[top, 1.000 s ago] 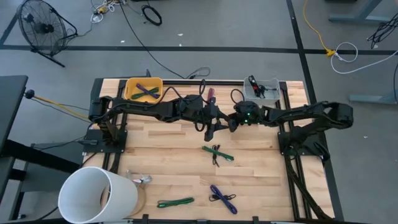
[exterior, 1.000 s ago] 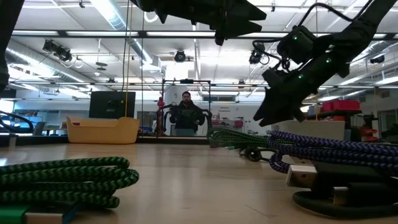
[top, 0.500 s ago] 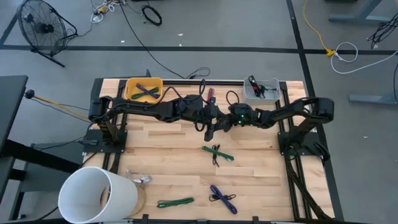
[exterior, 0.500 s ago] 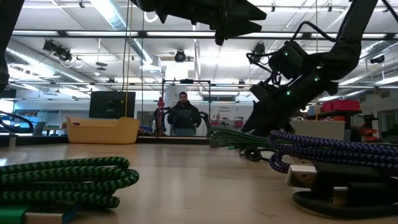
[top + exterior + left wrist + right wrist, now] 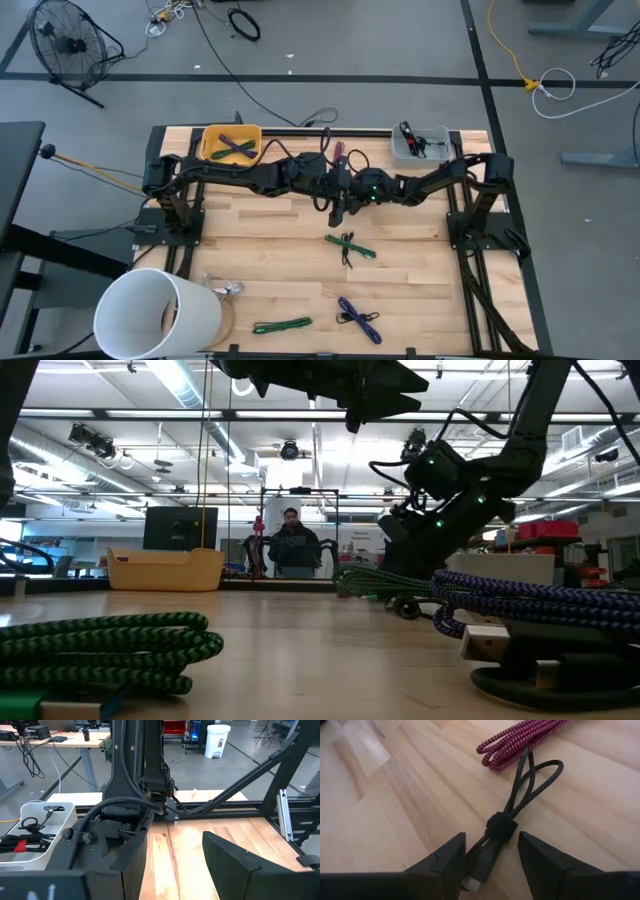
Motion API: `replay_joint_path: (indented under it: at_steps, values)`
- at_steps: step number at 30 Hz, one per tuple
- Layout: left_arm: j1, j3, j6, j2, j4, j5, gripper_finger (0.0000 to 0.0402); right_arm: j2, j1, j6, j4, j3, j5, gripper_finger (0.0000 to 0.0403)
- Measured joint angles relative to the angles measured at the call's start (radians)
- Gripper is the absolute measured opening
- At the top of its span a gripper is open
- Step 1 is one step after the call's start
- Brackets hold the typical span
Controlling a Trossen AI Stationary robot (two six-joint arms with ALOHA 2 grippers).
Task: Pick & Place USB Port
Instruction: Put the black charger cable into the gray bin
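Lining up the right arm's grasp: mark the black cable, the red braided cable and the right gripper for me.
black cable [image 5: 501,826], right wrist view, on its tied middle.
red braided cable [image 5: 520,740], right wrist view, on the coiled strands.
right gripper [image 5: 492,857], right wrist view, between its open fingertips.

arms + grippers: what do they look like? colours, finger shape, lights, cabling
Both arms are black, jointed links. The right arm shows small green indicator lights near its wrist and loose black cable loops. The right gripper has two matte black, wedge-shaped fingers. The left gripper has similar broad black fingers, with a black cable running alongside.
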State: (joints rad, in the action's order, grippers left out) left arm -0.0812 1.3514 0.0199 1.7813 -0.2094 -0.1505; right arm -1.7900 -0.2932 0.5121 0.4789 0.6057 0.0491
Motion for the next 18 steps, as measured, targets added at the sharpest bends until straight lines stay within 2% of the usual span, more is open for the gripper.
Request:
replay_joint_path:
  at_steps: [4,6,8,11,12,18]
  values:
    - [0.0,0.0,0.0,0.0,0.003,0.0,0.0197,-0.015,0.005,0.001,-0.027,0.015,0.027,0.0183]
    - [0.0,0.0,0.0,0.0,0.004,0.0,0.0197,-0.015,0.006,0.008,-0.032,0.015,0.029,0.0168]
    - [0.0,0.0,0.0,0.0,0.004,0.0,0.0197,-0.016,0.007,0.006,-0.037,0.015,0.038,0.0133]
    - [0.0,0.0,0.0,0.0,0.004,0.0,0.0197,-0.016,0.006,0.003,-0.046,0.015,0.037,0.0045]
    - [0.0,0.0,0.0,0.0,0.004,0.0,0.0197,-0.016,0.007,-0.003,-0.046,0.015,0.038,0.0028]
    - [0.0,0.0,-0.001,0.0,0.006,0.0,0.0197,0.006,0.007,0.023,-0.069,0.014,0.038,0.0023]
